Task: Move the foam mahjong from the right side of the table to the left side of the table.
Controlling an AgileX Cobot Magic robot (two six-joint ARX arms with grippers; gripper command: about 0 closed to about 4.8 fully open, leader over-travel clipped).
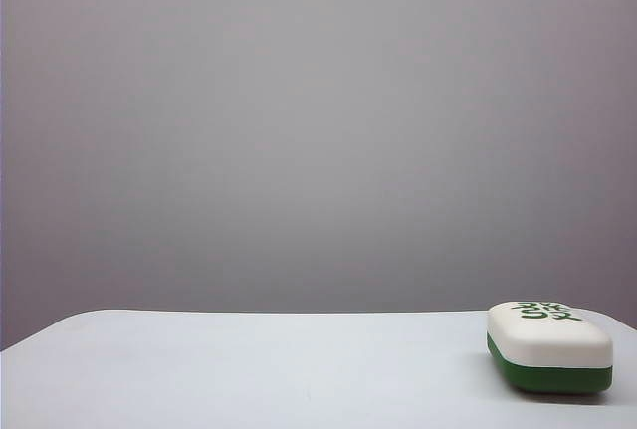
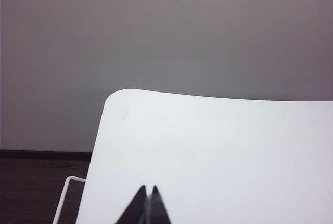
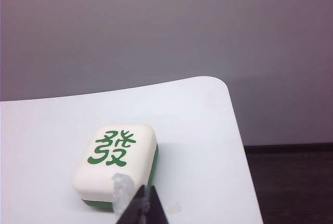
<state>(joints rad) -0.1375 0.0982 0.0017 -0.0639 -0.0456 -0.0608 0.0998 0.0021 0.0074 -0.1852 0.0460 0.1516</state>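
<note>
Near the surface's right edge lies the foam mahjong. Right gripper hovers beside it, jaws together; left gripper, jaws together, over the left corner.

Foam mahjong: rounded rectangular block, white upper layer over dark green base, lying flat with its green printed character facing up, at the right side of the plain white, round-cornered table, near the right edge.

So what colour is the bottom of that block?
Dark green under a white top on the block; the exterior view shows it best.
</note>
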